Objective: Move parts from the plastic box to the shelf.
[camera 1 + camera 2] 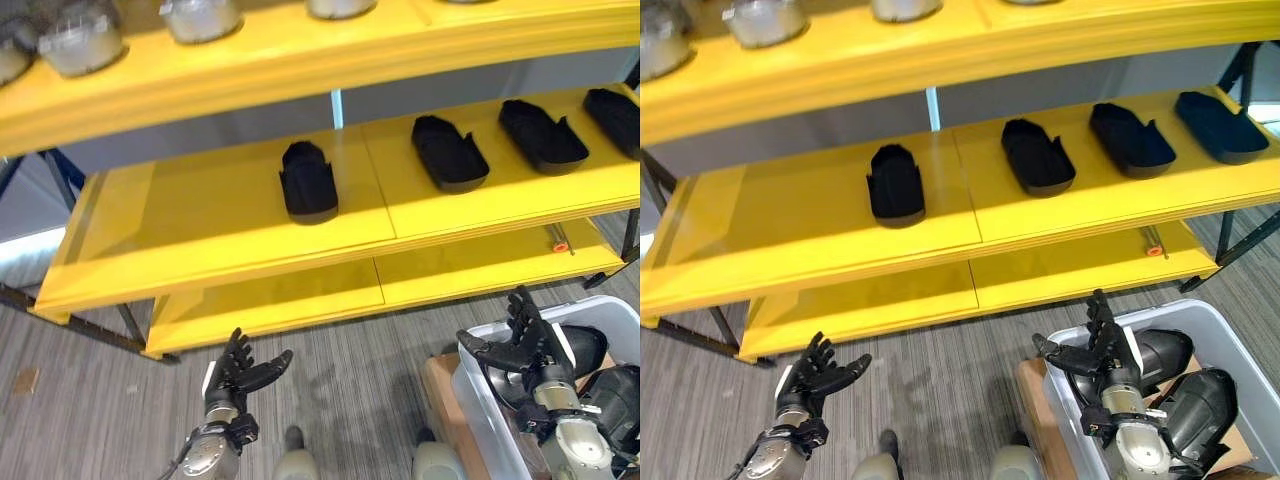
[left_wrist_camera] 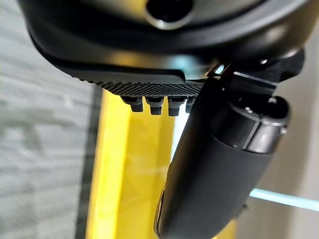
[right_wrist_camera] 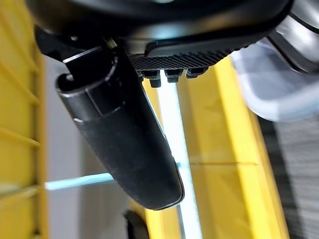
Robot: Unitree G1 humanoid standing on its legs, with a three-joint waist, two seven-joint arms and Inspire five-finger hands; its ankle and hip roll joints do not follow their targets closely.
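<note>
Black parts [image 1: 309, 181]: four on shelf [image 1: 210, 215]

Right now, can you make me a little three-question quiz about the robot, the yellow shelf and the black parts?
1. How many black moulded plastic parts lie on the middle board of the yellow wooden shelf?
2. True or false: the robot's right hand is holding a part.
3. Which hand hovers over the clear plastic box? A) left hand B) right hand

Key:
1. Four.
2. False: its fingers are spread and hold nothing.
3. B. The left hand is open above the grey floor.
</note>
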